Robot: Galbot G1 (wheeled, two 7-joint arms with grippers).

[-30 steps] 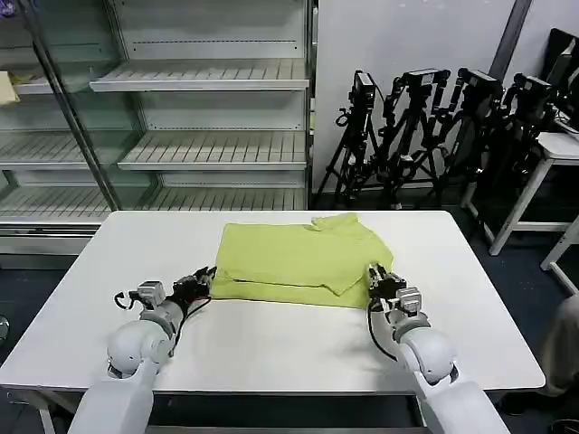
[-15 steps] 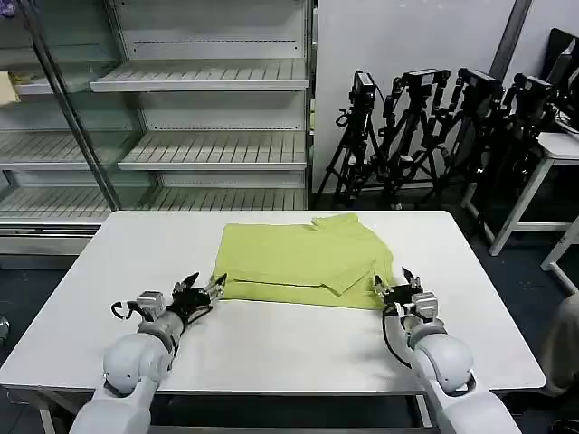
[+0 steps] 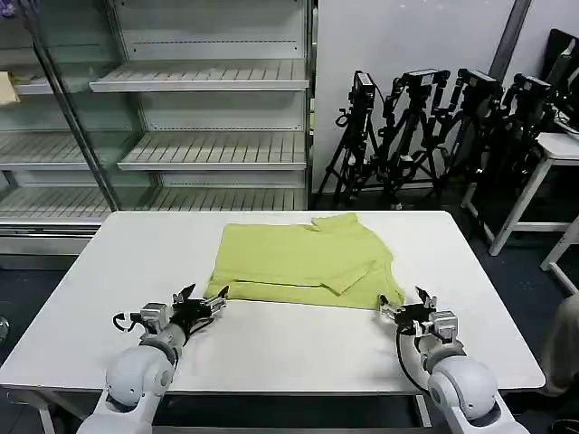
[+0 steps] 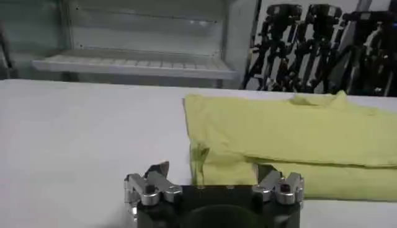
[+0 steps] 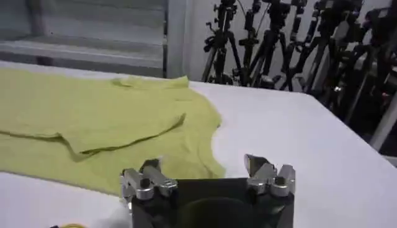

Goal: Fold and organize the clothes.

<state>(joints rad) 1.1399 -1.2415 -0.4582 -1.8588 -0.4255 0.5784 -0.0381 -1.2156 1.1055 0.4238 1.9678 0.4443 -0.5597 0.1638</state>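
The clothes, one lime yellow-green T-shirt (image 3: 303, 262), lie folded in a flat rectangle on the middle of the white table (image 3: 271, 348). The near hem is doubled over and a sleeve flap rests on top at the right. My left gripper (image 3: 206, 299) stands open just off the shirt's near left corner, holding nothing. Off the near right corner my right gripper (image 3: 404, 308) is open and empty too. In the left wrist view the T-shirt (image 4: 291, 139) lies just beyond the open left gripper (image 4: 214, 173). The right wrist view has the T-shirt (image 5: 105, 121) beyond the open right gripper (image 5: 208, 166).
Bare table top runs along the near edge and both sides of the shirt. Empty metal shelves (image 3: 204, 136) stand behind the table. Black tripods (image 3: 434, 127) line the back right, and a white side table (image 3: 561, 149) sits at the far right.
Both grippers have let go of the shirt's near corners, opened and drawn back toward me. The shirt stays folded where it lay.
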